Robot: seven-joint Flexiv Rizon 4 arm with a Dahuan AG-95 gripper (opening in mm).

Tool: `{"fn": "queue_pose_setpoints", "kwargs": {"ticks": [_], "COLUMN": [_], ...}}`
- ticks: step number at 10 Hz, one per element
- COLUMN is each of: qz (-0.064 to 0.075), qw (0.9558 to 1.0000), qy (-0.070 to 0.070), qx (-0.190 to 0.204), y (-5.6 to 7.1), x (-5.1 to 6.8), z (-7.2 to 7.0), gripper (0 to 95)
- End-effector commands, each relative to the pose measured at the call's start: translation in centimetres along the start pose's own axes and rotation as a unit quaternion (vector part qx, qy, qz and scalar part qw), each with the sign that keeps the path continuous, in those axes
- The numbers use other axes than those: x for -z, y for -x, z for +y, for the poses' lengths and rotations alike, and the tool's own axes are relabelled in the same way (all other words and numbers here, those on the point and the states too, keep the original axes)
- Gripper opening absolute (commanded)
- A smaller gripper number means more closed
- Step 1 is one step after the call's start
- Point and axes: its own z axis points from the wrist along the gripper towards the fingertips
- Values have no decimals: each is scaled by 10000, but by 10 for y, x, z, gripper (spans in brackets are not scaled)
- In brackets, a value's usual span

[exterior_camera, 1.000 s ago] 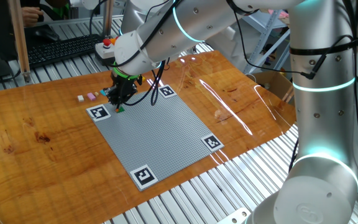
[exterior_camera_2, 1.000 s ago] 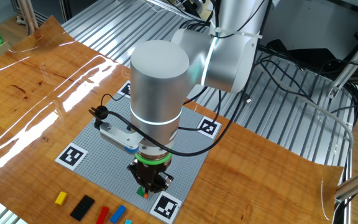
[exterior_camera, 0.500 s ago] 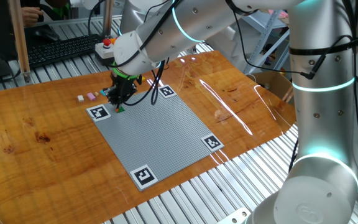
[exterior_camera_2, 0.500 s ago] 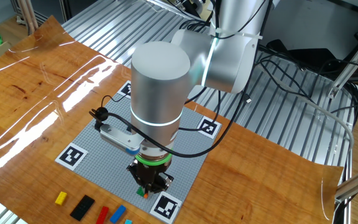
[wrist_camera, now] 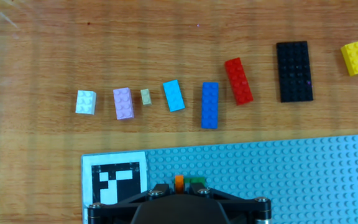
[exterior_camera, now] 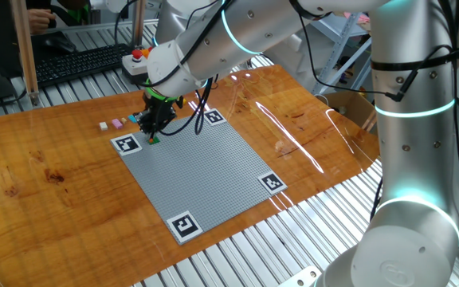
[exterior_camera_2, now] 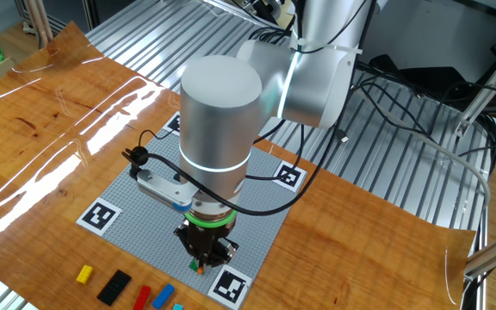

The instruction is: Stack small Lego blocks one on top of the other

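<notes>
The gripper [wrist_camera: 188,186], closed on an orange brick [wrist_camera: 179,181] beside the marker [wrist_camera: 115,180], risks misaligned studs.

Bricks lay white [wrist_camera: 86,102], lilac [wrist_camera: 123,103], light blue [wrist_camera: 173,96], blue [wrist_camera: 210,105], red [wrist_camera: 238,81], black [wrist_camera: 294,71] and yellow [wrist_camera: 355,58] on brown wood [wrist_camera: 166,37].

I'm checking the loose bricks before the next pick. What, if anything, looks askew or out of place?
Nothing is damaged or spilled. The row on the wood is a little uneven: the red brick and light-blue brick lie tilted, while the black plate and dark-blue brick lie nearly straight.
</notes>
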Motion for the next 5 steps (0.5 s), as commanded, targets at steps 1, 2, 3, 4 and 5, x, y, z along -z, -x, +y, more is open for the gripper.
{"fn": "queue_pose_setpoints", "kwargs": {"ticks": [1,2,3,4,5], "qz": [74,103,134,149,217], "qw": [10000,9999,9999,9999,9997], "qy": [-14,2,-6,-15,-36], "qx": [-22,-55,-61,-68,-83], "y": [-1,-2,-2,-3,-3], "x": [-15,-15,-14,-12,-5], "z": [-1,0,0,1,3], "gripper": [0,0,0,0,0]}}
